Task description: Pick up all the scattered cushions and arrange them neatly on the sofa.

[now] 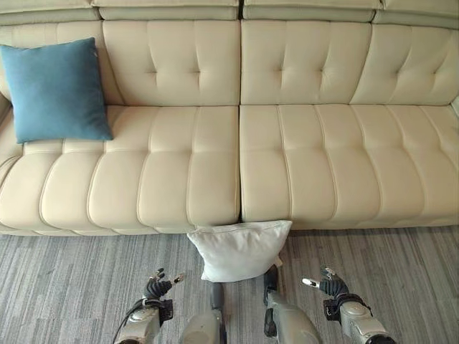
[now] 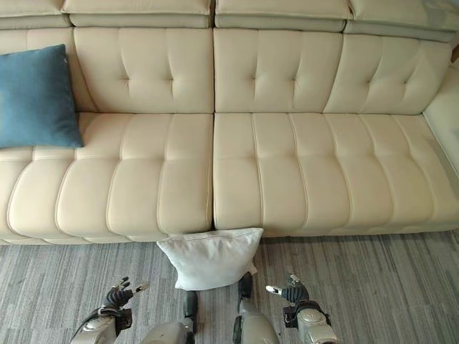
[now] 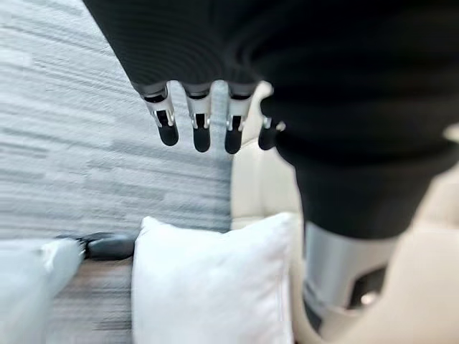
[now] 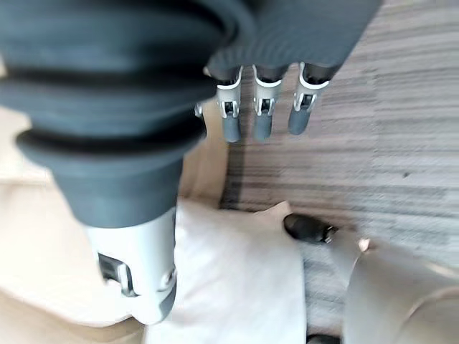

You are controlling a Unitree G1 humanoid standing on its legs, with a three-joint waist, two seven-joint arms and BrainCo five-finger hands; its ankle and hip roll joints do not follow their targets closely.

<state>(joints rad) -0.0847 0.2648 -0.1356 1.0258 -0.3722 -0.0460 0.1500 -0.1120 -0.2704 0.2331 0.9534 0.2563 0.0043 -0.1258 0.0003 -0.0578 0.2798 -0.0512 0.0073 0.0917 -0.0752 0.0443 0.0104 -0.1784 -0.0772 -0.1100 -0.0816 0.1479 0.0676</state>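
A white cushion (image 1: 240, 249) lies on the grey carpet, leaning against the front of the cream sofa (image 1: 287, 165) near its middle seam. A blue cushion (image 1: 56, 89) stands upright against the backrest at the sofa's left end. My left hand (image 1: 156, 288) hovers low over the carpet, left of the white cushion, fingers relaxed and holding nothing. My right hand (image 1: 328, 286) hovers to the cushion's right, also open and empty. The white cushion (image 3: 215, 287) lies past my left hand's straight fingers (image 3: 201, 122), and the same cushion (image 4: 244, 287) lies past my right hand's fingers (image 4: 262, 107).
Grey striped carpet (image 1: 72, 272) runs along the sofa's front. The sofa's wide seat (image 1: 344, 158) right of the blue cushion is bare cream leather.
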